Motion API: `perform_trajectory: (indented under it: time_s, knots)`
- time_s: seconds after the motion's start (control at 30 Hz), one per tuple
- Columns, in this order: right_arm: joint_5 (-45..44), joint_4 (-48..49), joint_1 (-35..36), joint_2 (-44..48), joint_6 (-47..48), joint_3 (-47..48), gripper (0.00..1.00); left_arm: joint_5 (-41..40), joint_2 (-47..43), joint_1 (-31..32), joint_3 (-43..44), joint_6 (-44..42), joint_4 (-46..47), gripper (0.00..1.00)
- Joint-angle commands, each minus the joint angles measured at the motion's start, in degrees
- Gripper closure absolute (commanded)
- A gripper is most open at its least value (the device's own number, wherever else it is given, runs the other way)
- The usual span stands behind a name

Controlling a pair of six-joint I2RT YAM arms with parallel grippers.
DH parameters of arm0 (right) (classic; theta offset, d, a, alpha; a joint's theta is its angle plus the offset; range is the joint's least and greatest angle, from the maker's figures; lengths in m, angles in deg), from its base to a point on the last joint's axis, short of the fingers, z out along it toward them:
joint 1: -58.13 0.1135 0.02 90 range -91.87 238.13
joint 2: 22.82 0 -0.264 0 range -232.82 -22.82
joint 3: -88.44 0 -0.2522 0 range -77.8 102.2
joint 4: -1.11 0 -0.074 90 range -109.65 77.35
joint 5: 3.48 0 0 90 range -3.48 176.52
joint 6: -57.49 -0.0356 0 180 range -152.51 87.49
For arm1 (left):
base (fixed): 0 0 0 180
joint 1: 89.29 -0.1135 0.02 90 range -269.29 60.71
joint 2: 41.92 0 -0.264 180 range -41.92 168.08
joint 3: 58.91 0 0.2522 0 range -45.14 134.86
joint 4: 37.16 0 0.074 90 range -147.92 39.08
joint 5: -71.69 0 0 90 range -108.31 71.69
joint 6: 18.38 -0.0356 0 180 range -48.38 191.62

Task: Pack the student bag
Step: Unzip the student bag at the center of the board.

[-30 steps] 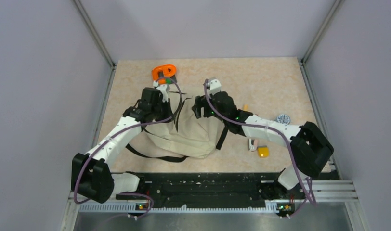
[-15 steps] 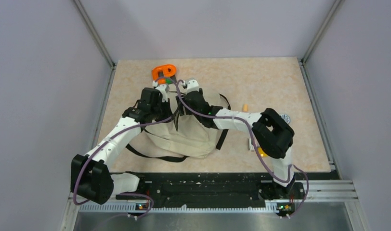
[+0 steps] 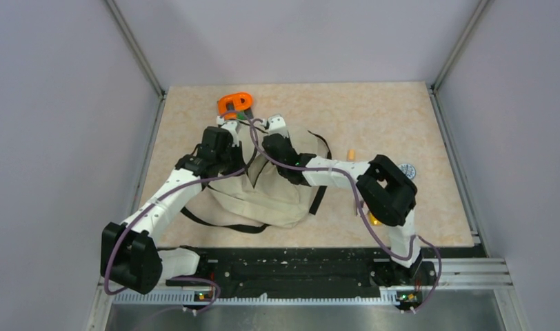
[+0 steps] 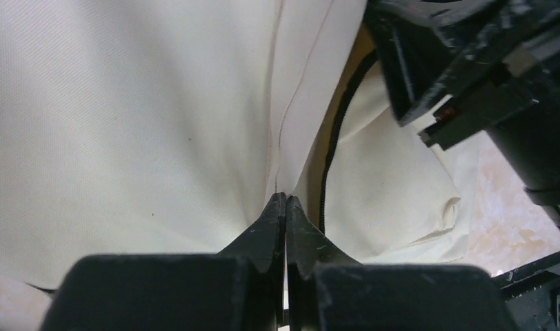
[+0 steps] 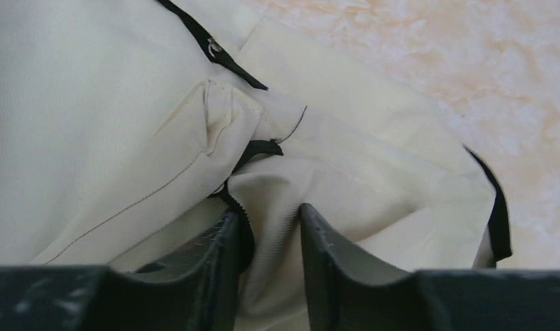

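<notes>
While the beige student bag (image 3: 277, 196) lies slumped on the table (image 3: 374, 117), toward its near edge, both arms meet at the bag's far end. At about 11 o'clock of the bag, the left gripper (image 4: 285, 200) is pinched tight on a seam of the cloth. Just beside it, at 12 o'clock, the right gripper (image 5: 267, 221) has its fingers part-way apart, with a fold by the black zipper between them. I cannot tell whether that fold is clamped. The step looks like opening the bag's mouth. Next, both holds must be firm, then drawn apart to spread the opening.
</notes>
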Motion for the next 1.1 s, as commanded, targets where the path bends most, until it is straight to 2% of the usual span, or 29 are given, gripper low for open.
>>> perform_trajectory:
  time_s: [0.0, 0.1, 0.33, 0.43, 0.47, 0.63, 0.7, 0.87, 0.97, 1.07]
  knots:
    - [-4.1, -3.6, 0.2, 7.3, 2.4, -0.5, 0.75, -3.4, -1.2, -0.6, 0.0, 0.0, 0.9, 1.00]
    - [-3.3, -6.6, -0.7, 8.8, 2.4, -0.4, 0.90, -4.6, -0.6, -1.0, 0.0, -0.2, 0.6, 1.00]
    - [14.1, -7.5, -6.2, 17.4, -2.5, -5.8, 0.94, -9.3, 1.5, -1.2, 0.6, -1.7, -0.2, 1.00]
    - [22.6, -4.1, -8.9, 18.9, -3.9, -8.7, 1.00, -7.5, 2.4, -1.1, 1.2, -2.6, -0.6, 1.00]
    - [25.0, -2.9, -9.5, 18.9, -4.1, -9.2, 1.00, -4.6, 2.4, -1.0, 1.2, -2.7, 0.0, 1.00]
    - [31.4, -0.7, -10.8, 18.1, -4.4, -10.1, 1.00, 4.9, 1.0, -0.3, 0.1, -2.5, 5.3, 0.63]
    - [32.6, -0.1, -10.9, 17.9, -4.3, -10.2, 1.00, 6.7, 1.7, -0.2, 0.9, -2.2, 5.9, 0.53]
    - [34.4, 0.9, -10.9, 17.7, -4.3, -10.0, 1.00, 9.1, 5.2, 1.3, 4.1, -2.3, 6.3, 0.40]
    - [35.9, 1.3, -11.0, 17.8, -4.4, -10.1, 1.00, 3.7, 8.2, 3.2, 6.9, -4.4, 4.2, 0.37]
    - [36.9, 1.6, -10.9, 18.0, -4.5, -10.1, 1.00, -5.7, 12.9, 3.6, 9.3, -6.0, 0.6, 0.36]
